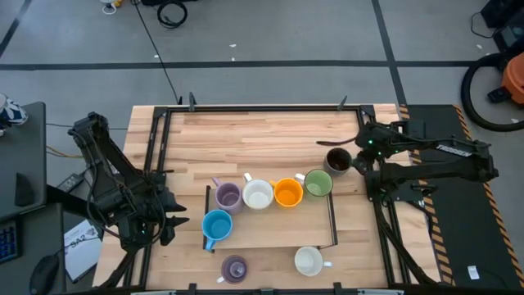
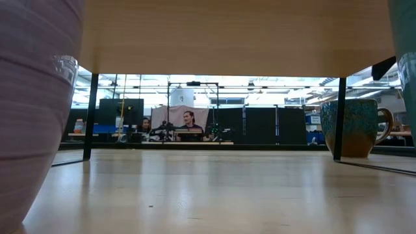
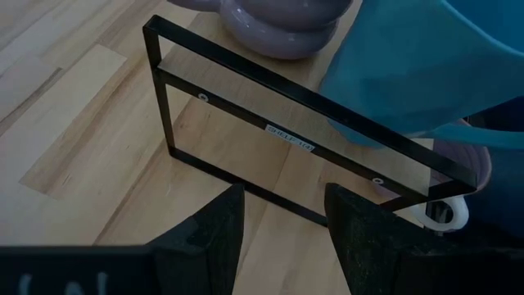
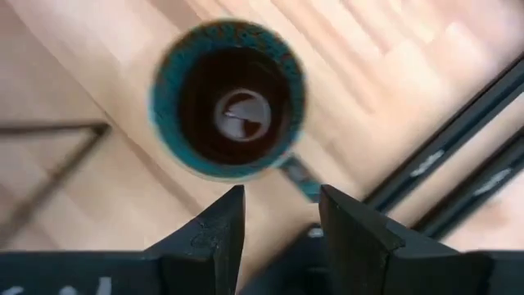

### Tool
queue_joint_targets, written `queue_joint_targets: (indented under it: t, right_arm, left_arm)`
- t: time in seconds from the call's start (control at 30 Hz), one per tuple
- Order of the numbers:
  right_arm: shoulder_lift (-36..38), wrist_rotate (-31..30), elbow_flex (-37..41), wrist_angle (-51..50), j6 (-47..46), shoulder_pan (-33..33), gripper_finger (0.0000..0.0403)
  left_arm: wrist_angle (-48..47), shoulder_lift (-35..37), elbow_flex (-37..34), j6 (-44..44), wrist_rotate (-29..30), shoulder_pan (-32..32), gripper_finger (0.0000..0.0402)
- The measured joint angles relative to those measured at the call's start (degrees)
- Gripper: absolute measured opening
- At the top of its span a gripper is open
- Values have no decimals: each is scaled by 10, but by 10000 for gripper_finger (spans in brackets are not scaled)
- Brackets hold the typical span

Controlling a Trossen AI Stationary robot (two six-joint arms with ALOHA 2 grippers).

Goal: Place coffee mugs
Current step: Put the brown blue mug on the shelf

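- Four coffee mugs stand in a row on the low rack (image 1: 332, 220): lavender mug (image 1: 228, 197), white mug (image 1: 258, 195), orange mug (image 1: 288, 192), green mug (image 1: 318, 183).
- Light blue mug (image 1: 216, 224) sits on the rack's front left.
- Dark mug (image 1: 338, 160), second lavender mug (image 1: 235, 267) and second white mug (image 1: 309, 260) remain on the counter (image 1: 270, 135).
- Right gripper (image 1: 357, 159) hovers over the dark mug, fingers spread, empty.
- Left gripper (image 1: 175, 220) waits beside the light blue mug, fingers parted, empty.

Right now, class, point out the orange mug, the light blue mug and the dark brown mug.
orange mug (image 1: 288, 192), high view, inside of the cup.
light blue mug (image 1: 217, 224), high view, its open mouth.
dark brown mug (image 4: 237, 102), right wrist view, dark inside.
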State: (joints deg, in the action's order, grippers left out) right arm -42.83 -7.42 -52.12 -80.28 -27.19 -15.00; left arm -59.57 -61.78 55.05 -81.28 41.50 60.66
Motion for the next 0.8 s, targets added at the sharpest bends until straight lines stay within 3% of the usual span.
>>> queue_joint_targets:
  t: [0.17, 0.33, 0.8]
  right_arm:
    - [0, -37, 0, -17, 133, 0, 163]
    - [0, -25, 24, -14, 226, 0, 163]
    - [-11, -23, 51, 9, 285, 0, 163]
  left_arm:
    - [10, 0, 0, -6, 0, 0, 176]
    - [31, 0, 0, -6, 0, 0, 176]
    - [41, 0, 0, -5, 0, 0, 176]
